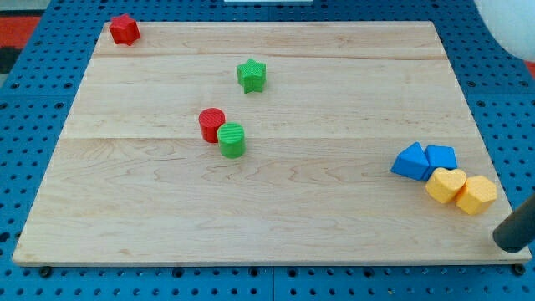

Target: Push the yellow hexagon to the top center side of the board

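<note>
The yellow hexagon (476, 195) lies near the board's right edge, toward the view's bottom. It touches a yellow heart (445, 185) on its left. My tip (506, 243) is at the bottom right corner of the board, just below and right of the yellow hexagon, a short gap away. The rod leans up toward the view's right edge.
Two blue blocks, a triangular one (410, 160) and a squarer one (440, 156), sit just above the yellow pair. A red cylinder (211, 124) and a green cylinder (231, 140) touch near the centre. A green star (251, 74) lies top centre. A red block (124, 29) is at the top left corner.
</note>
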Robot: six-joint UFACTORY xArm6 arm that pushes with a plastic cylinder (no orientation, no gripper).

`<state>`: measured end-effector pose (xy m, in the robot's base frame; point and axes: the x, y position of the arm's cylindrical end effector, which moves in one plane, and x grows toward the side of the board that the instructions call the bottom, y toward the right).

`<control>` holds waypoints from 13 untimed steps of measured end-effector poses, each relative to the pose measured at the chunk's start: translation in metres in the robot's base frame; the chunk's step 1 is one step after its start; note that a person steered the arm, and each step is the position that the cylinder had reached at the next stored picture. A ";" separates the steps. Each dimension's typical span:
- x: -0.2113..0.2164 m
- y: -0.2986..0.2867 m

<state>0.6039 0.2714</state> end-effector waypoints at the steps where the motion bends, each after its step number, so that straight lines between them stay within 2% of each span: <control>1: -0.006 0.000; 8: -0.040 -0.015; 13: -0.150 -0.015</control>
<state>0.4542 0.2564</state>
